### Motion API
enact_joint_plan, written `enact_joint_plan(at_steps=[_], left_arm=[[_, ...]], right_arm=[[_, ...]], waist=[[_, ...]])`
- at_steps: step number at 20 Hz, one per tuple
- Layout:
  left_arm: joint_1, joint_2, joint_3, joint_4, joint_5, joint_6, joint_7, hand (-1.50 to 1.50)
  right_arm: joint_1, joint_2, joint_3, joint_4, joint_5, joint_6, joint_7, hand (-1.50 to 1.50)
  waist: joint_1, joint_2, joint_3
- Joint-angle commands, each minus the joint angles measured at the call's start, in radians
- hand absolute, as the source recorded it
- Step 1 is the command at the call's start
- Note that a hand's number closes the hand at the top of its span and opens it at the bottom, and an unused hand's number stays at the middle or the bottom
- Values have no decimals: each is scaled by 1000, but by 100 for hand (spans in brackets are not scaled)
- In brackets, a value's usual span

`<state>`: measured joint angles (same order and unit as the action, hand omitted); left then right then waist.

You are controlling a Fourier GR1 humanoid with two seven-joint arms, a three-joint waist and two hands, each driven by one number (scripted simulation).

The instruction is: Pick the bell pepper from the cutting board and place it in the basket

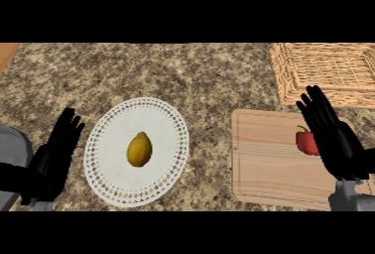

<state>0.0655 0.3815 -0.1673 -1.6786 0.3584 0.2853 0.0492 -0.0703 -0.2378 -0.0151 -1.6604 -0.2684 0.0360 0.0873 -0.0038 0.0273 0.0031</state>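
- Your work surface is a speckled brown-and-grey granite counter (183, 74), seen from steeply above.
- The red bell pepper (304, 141) lies on the pale rectangular wooden cutting board (271, 163), near the board's upper right part. It has not left the board.
- The woven light-tan wicker basket (326, 69) sits at the upper right of the counter, just beyond the board's far edge. Nothing shows inside the part of it you can see.
- Your right hand (333, 141) is over the right side of the cutting board, fingers straight and pointing away from you toward the basket. It partly covers the pepper's right side; the fingers are not curled round the pepper, and you hold nothing with it. Whether the hand touches the pepper cannot be told from this view.
- Your left hand (55, 154) shows at the left, just beside the plate's left rim, fingers straight and pointing up the view. It holds nothing and rests apart from the task's things.
- A round white plate with a perforated lace-like rim (110, 119) lies on the counter between your two hands, well left of the board.
- A yellow-brown oval fruit, pointed at its top (139, 150), lies at the middle of that plate.
- A strip of orange-brown wooden surface (7, 52) shows at the far upper left corner.
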Motion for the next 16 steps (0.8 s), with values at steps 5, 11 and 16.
enact_joint_plan(at_steps=[5, 11, 16], left_arm=[[27, -6, -70, 246, -41, -38, 87, 0], [47, 37, -79, 292, -40, -91, 134, 0], [94, 46, -74, 273, -33, -98, 144, 0]], right_arm=[[-294, -125, -30, 66, -39, 180, -44, 150], [-215, -65, 295, 83, 325, 204, -243, -150], [-222, -92, 378, -5, 586, 20, -46, -150]], waist=[[25, -12, -4], [27, -19, -3], [7, -35, -6]])
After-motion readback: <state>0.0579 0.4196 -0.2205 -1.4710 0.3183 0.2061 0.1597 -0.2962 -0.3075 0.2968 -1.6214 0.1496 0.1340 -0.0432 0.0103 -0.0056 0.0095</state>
